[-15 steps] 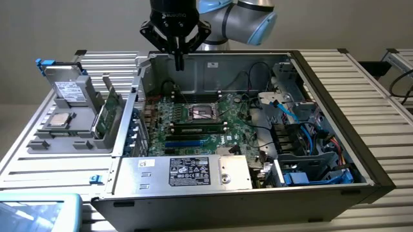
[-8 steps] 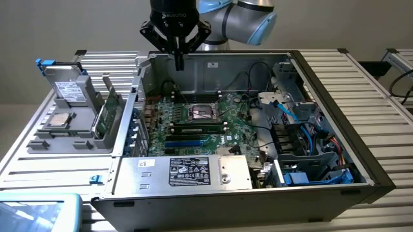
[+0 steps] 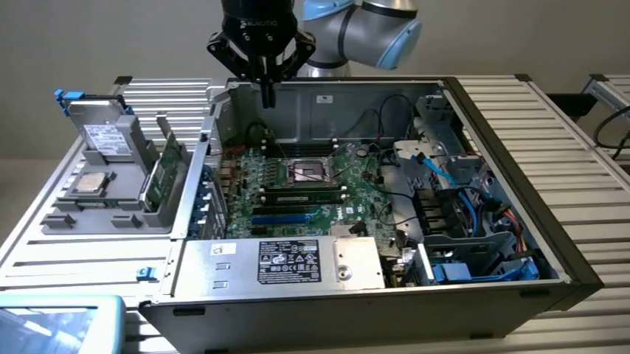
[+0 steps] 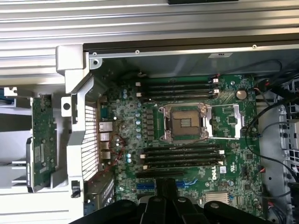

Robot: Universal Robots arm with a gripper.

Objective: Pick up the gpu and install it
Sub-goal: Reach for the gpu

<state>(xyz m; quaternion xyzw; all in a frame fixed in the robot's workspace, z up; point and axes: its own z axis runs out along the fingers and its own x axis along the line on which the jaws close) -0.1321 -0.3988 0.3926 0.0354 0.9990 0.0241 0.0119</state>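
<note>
Ribbed metal tabletop (image 3: 556,125) carries one open computer case (image 3: 325,110). Your gripper (image 3: 267,102) hangs clenched and empty at upper centre. At the exterior view's left, one gpu (image 3: 164,171) stands on edge in a grey holder (image 3: 88,221), beside one processor chip (image 3: 91,184). Your wrist view adds the motherboard (image 4: 187,154) face-on.
</note>
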